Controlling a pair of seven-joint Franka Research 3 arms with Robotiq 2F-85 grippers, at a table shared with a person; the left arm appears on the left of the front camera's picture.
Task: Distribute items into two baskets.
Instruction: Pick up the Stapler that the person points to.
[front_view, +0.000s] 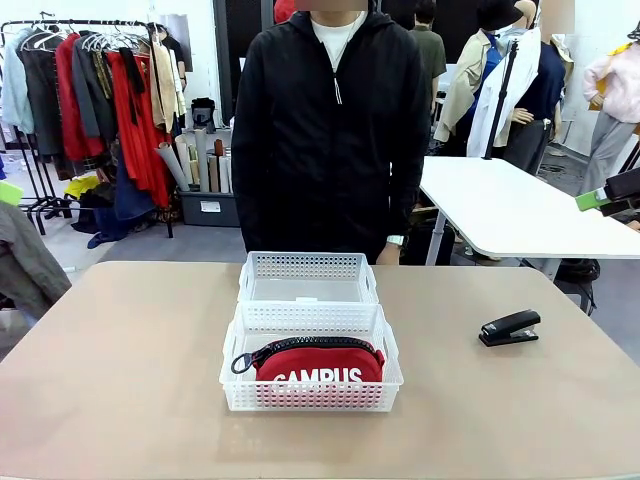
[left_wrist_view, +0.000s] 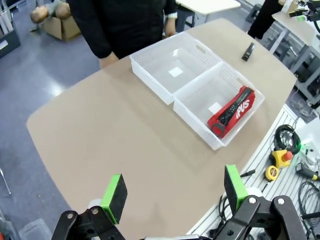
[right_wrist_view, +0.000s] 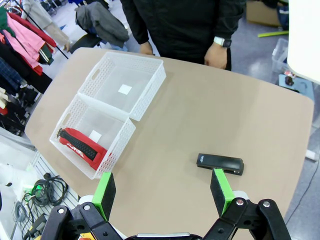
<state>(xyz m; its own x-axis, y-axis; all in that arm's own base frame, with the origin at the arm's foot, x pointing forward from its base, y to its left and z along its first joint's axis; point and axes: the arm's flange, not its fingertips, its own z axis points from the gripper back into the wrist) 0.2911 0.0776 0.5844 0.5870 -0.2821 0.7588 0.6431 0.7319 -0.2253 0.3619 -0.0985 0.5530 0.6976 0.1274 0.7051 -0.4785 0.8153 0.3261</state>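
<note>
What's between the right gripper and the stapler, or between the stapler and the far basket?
Nothing visible. The stapler lies alone on the table ahead of the open right gripper, with only bare surface between it and the far basket. The pouch sits inside the near basket, out of the way.

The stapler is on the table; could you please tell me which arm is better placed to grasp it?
Probably the right: the stapler lies close ahead of the open right claw, whereas both baskets stand between it and the left claw.
</note>
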